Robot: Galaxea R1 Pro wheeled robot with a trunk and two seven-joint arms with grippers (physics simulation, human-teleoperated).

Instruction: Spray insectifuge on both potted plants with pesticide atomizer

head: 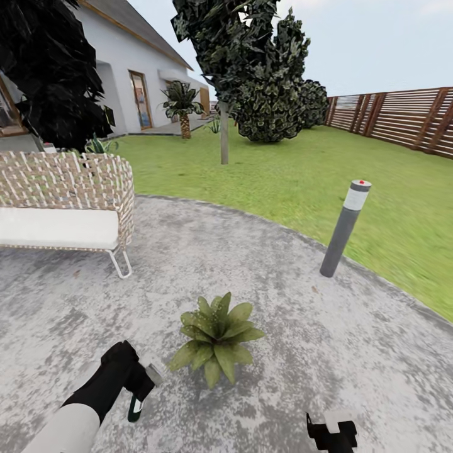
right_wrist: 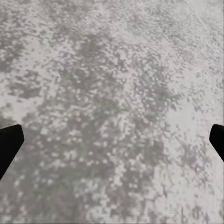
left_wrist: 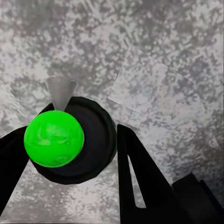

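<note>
Left end effector is clamped on the one pesticide atomizer, just beside the one potted plant on the grey patio. Right end effector is spread wide, holding nothing. One bollard light, one wicker sofa.

White forearm, black wrist (matte).

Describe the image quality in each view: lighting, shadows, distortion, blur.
Head view: flat, even daylight, only a faint shadow under the potted plant; wide-angle bending leans the bollard light. Left wrist view: atomizer sharp between the left gripper fingers. Right wrist view: patio texture blocky and soft.
</note>
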